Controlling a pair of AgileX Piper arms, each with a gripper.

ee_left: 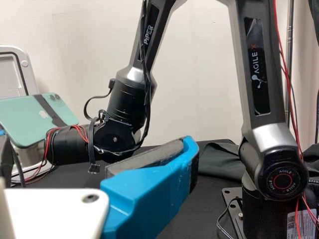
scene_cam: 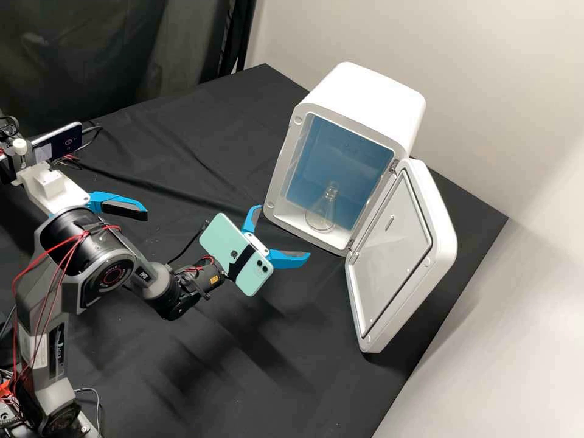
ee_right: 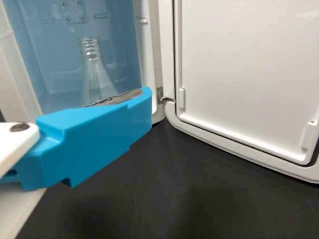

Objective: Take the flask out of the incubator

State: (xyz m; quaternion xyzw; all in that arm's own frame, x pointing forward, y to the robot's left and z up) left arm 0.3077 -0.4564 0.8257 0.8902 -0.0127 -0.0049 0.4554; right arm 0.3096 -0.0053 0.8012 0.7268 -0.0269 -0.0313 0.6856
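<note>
A white incubator (scene_cam: 365,100) stands towards the back right of the black worktop (scene_cam: 243,359), its door (scene_cam: 398,255) swung wide open to the right and its pale blue chamber exposed. The clear glass flask (scene_cam: 322,210) stands upright on the chamber floor, near the middle and a little back from the opening. Nothing touches it.

The right gripper (scene_cam: 283,232) hangs low over the worktop just in front of the incubator's lower left corner, pointing at the opening. Its two blue fingers (scene_cam: 291,255) are spread wide apart and hold nothing. One tip is close beside the incubator's front frame and the other reaches along under its bottom edge. In the right wrist view one finger (ee_right: 94,134) lies across the foreground, with the flask (ee_right: 94,69) beyond it inside the chamber and the door's inner panel (ee_right: 244,69) alongside. A mint green phone (scene_cam: 237,253) is strapped to this arm's wrist.

The left gripper (scene_cam: 125,208) sits well apart from the incubator, at the left side of the worktop. The grey pad of its one visible finger (ee_left: 149,184) lies bare with nothing against it, so these fingers stand apart and are empty too. Its wrist view looks towards the right arm (ee_left: 124,109) and the green phone (ee_left: 35,122).
</note>
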